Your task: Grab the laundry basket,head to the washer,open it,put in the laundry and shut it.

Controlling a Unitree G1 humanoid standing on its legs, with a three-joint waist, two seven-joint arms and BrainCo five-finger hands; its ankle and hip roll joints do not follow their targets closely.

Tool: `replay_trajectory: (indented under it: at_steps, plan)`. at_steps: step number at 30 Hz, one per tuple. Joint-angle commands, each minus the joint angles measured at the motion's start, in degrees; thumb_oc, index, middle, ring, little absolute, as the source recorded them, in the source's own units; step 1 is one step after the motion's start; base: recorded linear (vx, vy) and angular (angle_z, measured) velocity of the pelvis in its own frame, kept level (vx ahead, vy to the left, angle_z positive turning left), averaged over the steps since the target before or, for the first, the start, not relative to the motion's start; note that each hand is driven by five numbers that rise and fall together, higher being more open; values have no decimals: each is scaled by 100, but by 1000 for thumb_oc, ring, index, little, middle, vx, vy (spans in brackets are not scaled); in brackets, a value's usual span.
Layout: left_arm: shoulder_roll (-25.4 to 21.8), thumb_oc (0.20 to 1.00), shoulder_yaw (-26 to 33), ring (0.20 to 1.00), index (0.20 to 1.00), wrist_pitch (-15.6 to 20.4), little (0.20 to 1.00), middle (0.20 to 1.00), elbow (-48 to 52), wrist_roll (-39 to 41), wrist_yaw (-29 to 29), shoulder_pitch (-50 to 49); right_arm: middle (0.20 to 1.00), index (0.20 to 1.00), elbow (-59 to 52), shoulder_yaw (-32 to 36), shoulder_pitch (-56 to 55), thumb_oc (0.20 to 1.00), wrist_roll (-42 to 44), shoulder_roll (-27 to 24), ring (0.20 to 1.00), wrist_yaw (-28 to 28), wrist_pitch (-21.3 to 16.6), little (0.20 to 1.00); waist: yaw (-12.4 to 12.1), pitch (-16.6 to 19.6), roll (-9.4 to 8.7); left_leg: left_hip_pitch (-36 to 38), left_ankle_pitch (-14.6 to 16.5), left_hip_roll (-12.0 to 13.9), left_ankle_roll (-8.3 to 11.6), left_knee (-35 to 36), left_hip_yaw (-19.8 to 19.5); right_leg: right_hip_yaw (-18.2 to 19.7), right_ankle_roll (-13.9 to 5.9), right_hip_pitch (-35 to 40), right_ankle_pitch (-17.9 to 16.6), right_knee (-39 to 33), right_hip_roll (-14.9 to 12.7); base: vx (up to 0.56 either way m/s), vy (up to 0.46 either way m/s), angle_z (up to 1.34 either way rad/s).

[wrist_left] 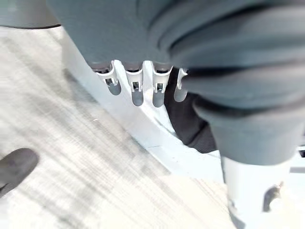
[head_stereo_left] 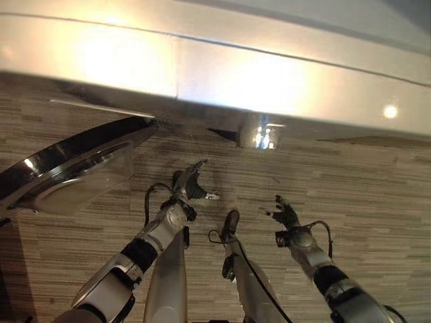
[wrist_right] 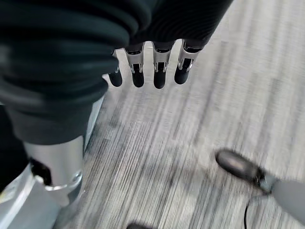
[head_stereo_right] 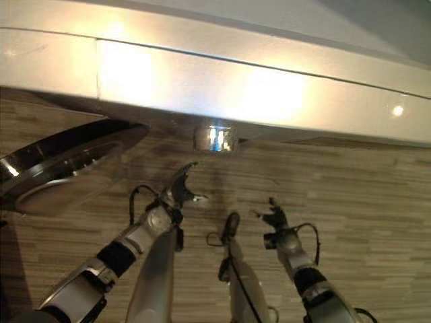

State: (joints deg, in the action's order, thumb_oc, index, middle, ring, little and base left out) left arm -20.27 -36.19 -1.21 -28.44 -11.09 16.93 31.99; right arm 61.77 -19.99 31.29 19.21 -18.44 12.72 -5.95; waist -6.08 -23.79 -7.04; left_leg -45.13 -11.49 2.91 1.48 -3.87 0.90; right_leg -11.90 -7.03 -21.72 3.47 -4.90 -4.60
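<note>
Two hands hang over the striped wood-look floor [head_stereo_left: 377, 195], both empty, and neither touches the machine.

Far left, the washer door [head_stereo_left: 74, 165] stands open: a round pane in a bright chrome rim, tilted out over the floor from the machine's front. The washer [head_stereo_left: 222, 67] itself runs as a broad white band across the far side of the head views, with a small shiny round fitting [head_stereo_left: 262, 134] under its front edge, near the middle.

Just right of the door's rim is the left hand [head_stereo_left: 190, 183], low over the floor and in front of the machine. Its fingers [wrist_left: 137, 90] are straight and side by side in a row, and the thumb stands well apart from them, so the hand is spread and holds nothing. Its wrist view shows a curved white edge of the washer past the fingertips, with something dark behind that edge; I cannot tell what it is.

Further right, near the left hand but apart from it, the right hand [head_stereo_left: 286, 215] hovers over bare floor. Its fingers [wrist_right: 159, 78] are relaxed and nearly straight, slightly fanned, with nothing between them.
</note>
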Motion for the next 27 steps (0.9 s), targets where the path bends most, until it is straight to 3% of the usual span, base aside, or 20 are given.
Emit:
replay_trajectory:
  at_steps: [1,3,4,5,9,22,27]
  plan:
    - [-21,1000,142,1000,1000,498,1000,1000,437,501,-135,149,1000,1000,31,146,-332,1000,-38,-410,1000,103,67,1000,-76,-52,300,-304,9,-186,119,224,47,-106,16,416,543,895,-36,6,-26,23]
    - [-309,1000,240,1000,1000,650,1000,1000,1089,709,-333,-389,1000,1000,600,253,94,1000,24,-579,1000,79,109,1000,-257,-61,405,-262,106,-293,181,280,-57,-141,42,433,744,992,-56,50,-55,31]
    - [-476,1000,273,1000,1000,720,1000,1000,1422,790,-458,-722,1000,1000,910,375,311,1000,134,-700,1000,70,131,1000,-461,-113,536,-322,-30,-295,141,263,-61,-252,52,373,727,1045,-14,91,-75,34]
    - [-524,1000,280,1000,1000,735,1000,1000,1552,825,-534,-852,1000,1000,1042,403,413,1000,175,-759,1000,57,132,1000,-466,-97,525,-267,94,-375,187,311,-131,-227,64,387,867,1094,-45,45,-65,38]
    - [-658,1000,225,1000,1000,788,1000,1000,2000,967,-727,-1166,1000,1000,1638,486,1069,1000,288,-1200,1000,75,173,1000,-848,-137,763,-430,99,-574,168,288,-301,-405,120,232,1119,1328,-44,52,-56,59]
    - [-645,1000,167,1000,1000,858,1000,1000,2341,1221,-653,-1306,1000,1000,1933,704,1945,1000,190,-2198,1000,695,131,1000,-1230,-123,1068,-823,206,-932,74,146,-495,-601,146,-65,1360,1599,-176,33,5,12]
    - [-575,1000,105,1000,1000,880,1000,1000,2272,1192,-494,-1187,1000,1000,1911,549,2203,1000,265,-2083,1000,698,92,1000,-1310,-113,1027,-878,211,-1007,58,153,-489,-632,162,9,1366,1512,-187,19,2,5]
